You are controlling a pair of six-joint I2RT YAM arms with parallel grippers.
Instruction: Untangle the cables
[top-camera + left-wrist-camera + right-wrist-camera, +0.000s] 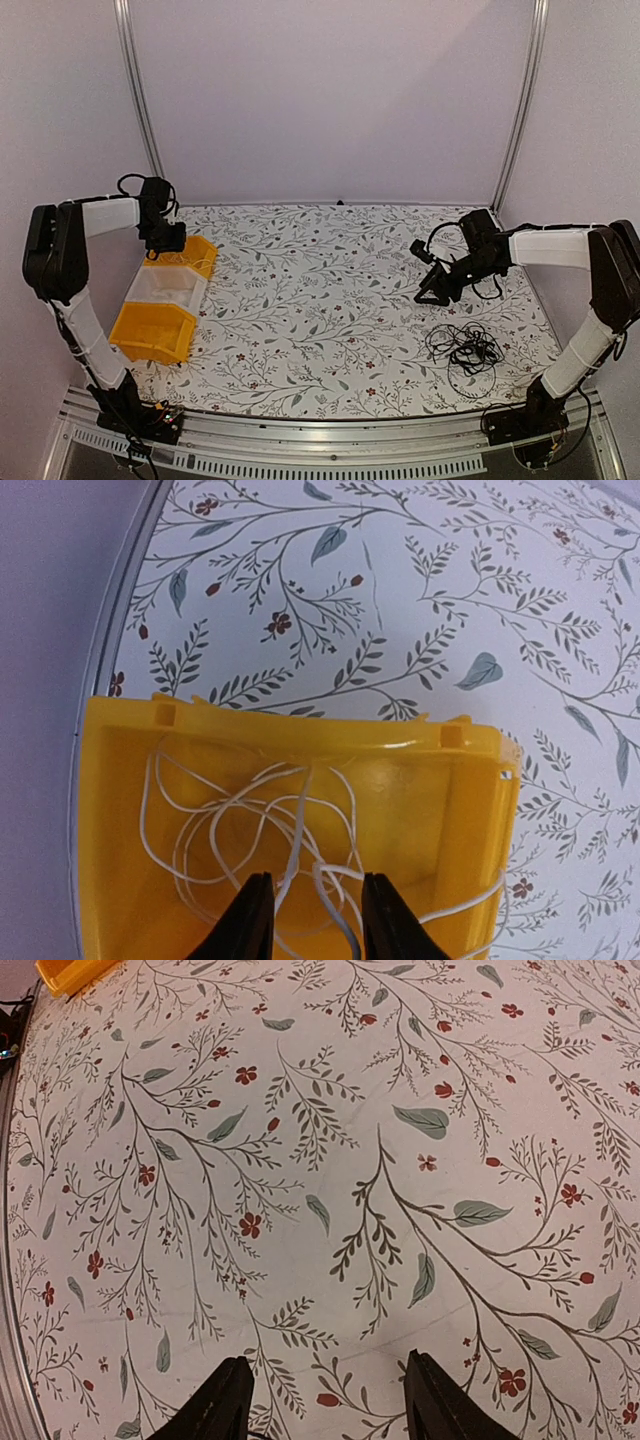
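Observation:
The cables (466, 348) are a loose looping bundle of thin black wires lying on the floral tablecloth at the near right. My right gripper (432, 291) hovers just beyond and left of the bundle, apart from it. In the right wrist view it (325, 1400) is open and empty over bare cloth, and the black cables are out of that view. My left gripper (166, 242) is at the far left over a yellow bin (470, 810). It (315, 920) is open, with loose loops of a thin white cable (250, 815) lying in the bin and running between its fingers.
Three bins stand in a row at the left: the far yellow bin (200, 255), a clear one (165, 288) and a near yellow one (155, 330). A corner of a yellow bin (75, 972) shows in the right wrist view. Metal frame posts (140, 90) flank the back wall.

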